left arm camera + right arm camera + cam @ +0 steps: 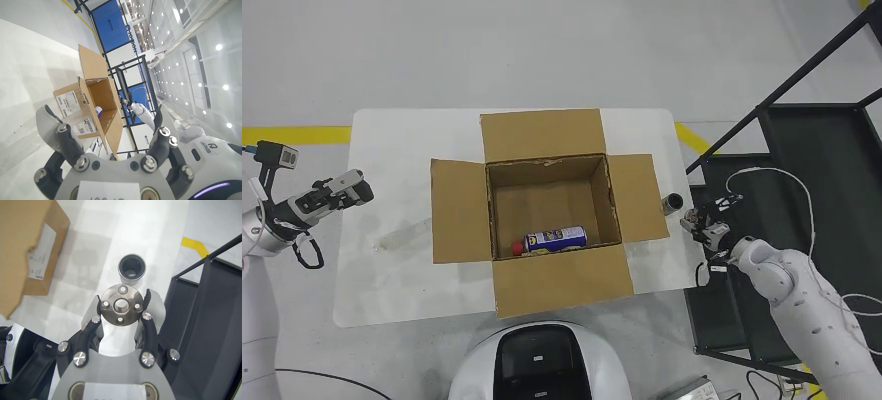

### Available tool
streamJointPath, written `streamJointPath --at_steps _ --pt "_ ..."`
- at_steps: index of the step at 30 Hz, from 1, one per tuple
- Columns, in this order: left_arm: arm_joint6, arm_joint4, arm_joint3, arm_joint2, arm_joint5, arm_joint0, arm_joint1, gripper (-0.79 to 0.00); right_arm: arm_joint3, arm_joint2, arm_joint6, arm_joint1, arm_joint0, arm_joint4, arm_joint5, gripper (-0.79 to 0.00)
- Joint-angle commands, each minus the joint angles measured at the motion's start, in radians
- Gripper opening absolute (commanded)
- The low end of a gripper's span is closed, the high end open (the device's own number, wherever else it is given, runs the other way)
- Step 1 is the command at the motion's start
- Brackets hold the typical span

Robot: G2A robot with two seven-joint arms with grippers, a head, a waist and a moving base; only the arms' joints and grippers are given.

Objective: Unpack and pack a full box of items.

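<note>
An open cardboard box stands mid-table with all flaps out. Inside, near its front wall, lies a blue and yellow spray can with a red cap; the can's end shows in the left wrist view. My right gripper is shut on a round metal flange with several holes, above the table's right edge. Just beyond it a short metal cylinder stands upright on the table. My left gripper is open and holds nothing, out past the table's left edge.
A black metal rack stands close to the table's right side, right beside my right arm. The box's right flap reaches toward the cylinder. Bare white table lies left of the box.
</note>
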Motion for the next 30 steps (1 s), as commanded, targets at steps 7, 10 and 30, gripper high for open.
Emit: streamJointPath --at_steps 7,10,30 --pt "0.0 0.0 0.0 0.0 0.0 0.0 0.0 0.0 -0.293 0.137 0.031 0.009 -0.114 0.024 -0.033 -0.785" --pt "0.0 0.0 0.0 0.0 0.0 0.0 0.0 0.0 -0.349 0.097 0.061 0.006 -0.076 0.046 -0.049 -0.785" --pt "0.0 0.0 0.0 0.0 0.0 0.0 0.0 0.0 -0.398 -0.12 0.159 -0.015 0.123 -0.002 0.007 -0.785"
